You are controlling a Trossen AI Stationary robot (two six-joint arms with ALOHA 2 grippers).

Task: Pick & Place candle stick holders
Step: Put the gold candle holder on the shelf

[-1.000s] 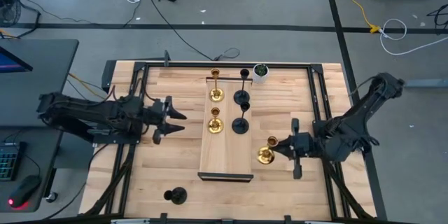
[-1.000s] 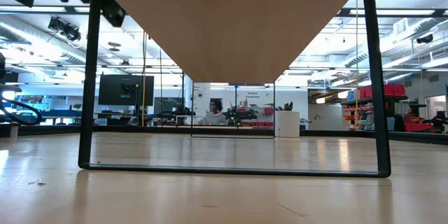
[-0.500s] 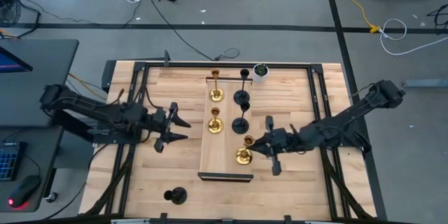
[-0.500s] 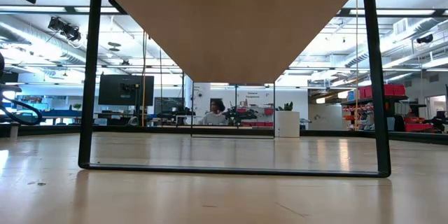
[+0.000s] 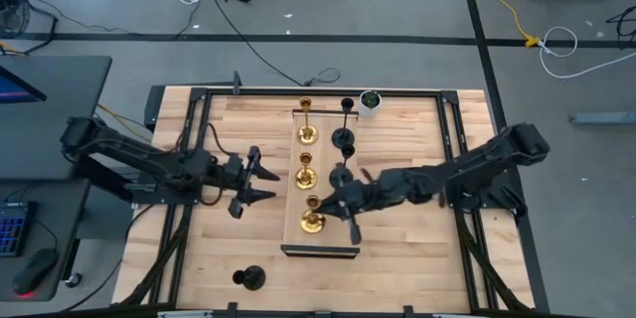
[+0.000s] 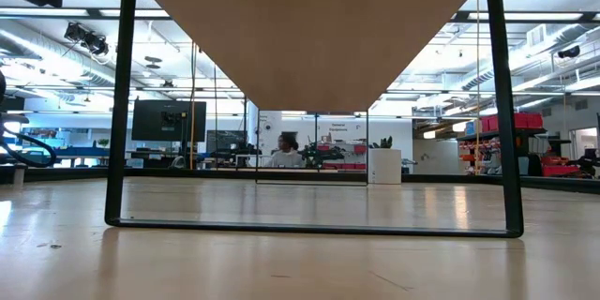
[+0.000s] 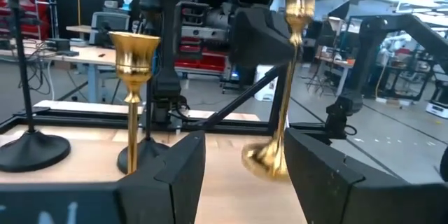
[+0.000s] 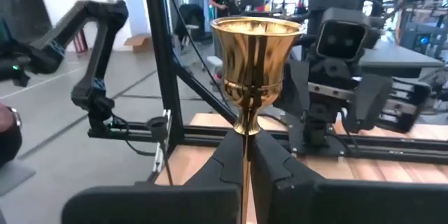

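Right end effector (image 5: 333,202), reaching across from the right side of the pale plank surface (image 5: 238,129), is closed on the thin stem of a polished gold candle stick holder (image 5: 313,221), carried over the near end of the light wooden tray (image 5: 328,240) at the centre. The high view alone gives the layout: two more gold holders (image 5: 306,135) (image 5: 306,179) stand in a column on the tray's left half, two matte black holders (image 5: 344,138) (image 5: 341,177) on its right half, and a third black holder (image 5: 247,278) stands well apart near the surface's front left corner; a small white round pot (image 5: 370,102) sits just beyond the tray's far right corner. The right wrist view alone shows the held holder's flared, mirror-bright cup and the stem pinched between dark fingers (image 8: 227,157). Left end effector (image 5: 256,183) hovers left of the tray, its fingers (image 7: 178,171) spread open; its wrist view shows the carried gold holder tilted, round base lifted, beside an upright gold one. The low view shows only a black-framed wooden panel (image 6: 314,37) and the room behind.
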